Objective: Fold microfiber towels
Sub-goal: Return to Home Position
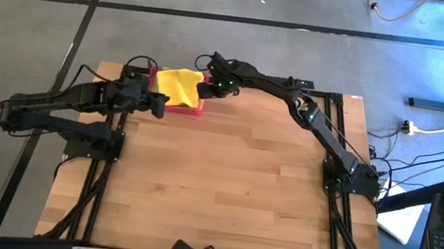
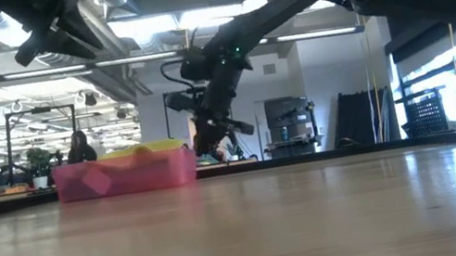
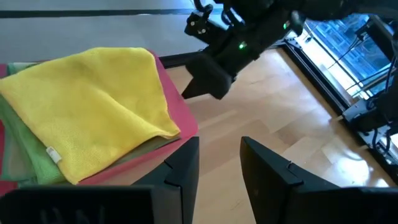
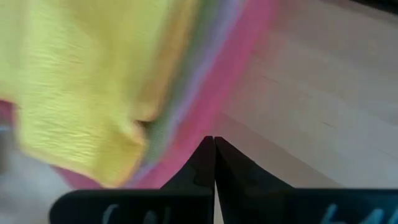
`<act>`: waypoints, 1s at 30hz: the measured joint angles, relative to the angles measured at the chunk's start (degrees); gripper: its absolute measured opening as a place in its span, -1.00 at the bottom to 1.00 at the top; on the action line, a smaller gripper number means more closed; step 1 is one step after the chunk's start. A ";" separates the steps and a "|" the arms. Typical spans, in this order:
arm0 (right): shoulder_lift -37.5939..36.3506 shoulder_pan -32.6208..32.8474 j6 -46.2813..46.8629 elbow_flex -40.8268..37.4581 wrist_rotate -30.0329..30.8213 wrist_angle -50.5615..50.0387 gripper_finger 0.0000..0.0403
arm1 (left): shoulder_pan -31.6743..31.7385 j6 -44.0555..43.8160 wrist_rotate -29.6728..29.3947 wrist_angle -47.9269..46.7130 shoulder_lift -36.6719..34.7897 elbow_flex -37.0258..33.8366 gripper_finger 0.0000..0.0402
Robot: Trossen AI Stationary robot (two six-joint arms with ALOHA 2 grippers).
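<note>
A yellow microfiber towel (image 1: 179,84) (image 3: 93,106) lies folded on top of green towels (image 3: 25,162) in a pink-red tray (image 1: 186,109) (image 2: 124,176) at the table's far edge. My right gripper (image 1: 207,88) (image 4: 214,139) is shut and slants down at the tray's right rim (image 4: 211,106), holding nothing. My left gripper (image 1: 160,105) (image 3: 219,142) hovers open above the tray's near left side, with nothing between its fingers. A small white label (image 3: 53,154) shows on the yellow towel's edge. My right gripper's shut fingertips (image 4: 205,149) stand right at the tray's right rim, coming slanting down from the table's right. Whether they touch the rim, I cannot tell.
Bare wooden table (image 1: 224,183) spreads from the tray toward the near edge. The arms' black frames (image 1: 344,155) run along both sides. In the room beyond the table a person (image 2: 79,147) sits far off.
</note>
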 joint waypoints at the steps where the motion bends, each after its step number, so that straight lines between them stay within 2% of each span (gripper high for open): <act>1: 0.27 0.21 -0.11 0.00 -0.15 1.06 -0.98 | 0.00 -0.38 0.04 0.02 0.00 0.00 -0.45; 5: 0.97 1.15 0.14 0.00 -3.32 6.83 -0.98 | 0.00 -0.78 0.26 0.07 0.00 0.00 -0.45; 10: 1.54 1.99 2.46 0.00 -3.90 16.52 -0.98 | -0.02 -0.98 1.82 0.28 0.00 0.00 -0.45; 18: 1.64 2.09 3.04 0.02 0.58 20.89 -0.98 | -0.33 -5.51 5.48 1.42 0.02 0.00 -0.45; 24: 1.99 2.17 2.34 0.00 -5.58 22.30 -0.98 | -2.77 -6.57 4.85 1.86 0.07 -0.02 -0.45; 30: 1.99 2.22 0.99 0.00 -15.60 22.24 -0.97 | -3.50 -6.32 1.56 1.83 0.07 -0.02 -0.45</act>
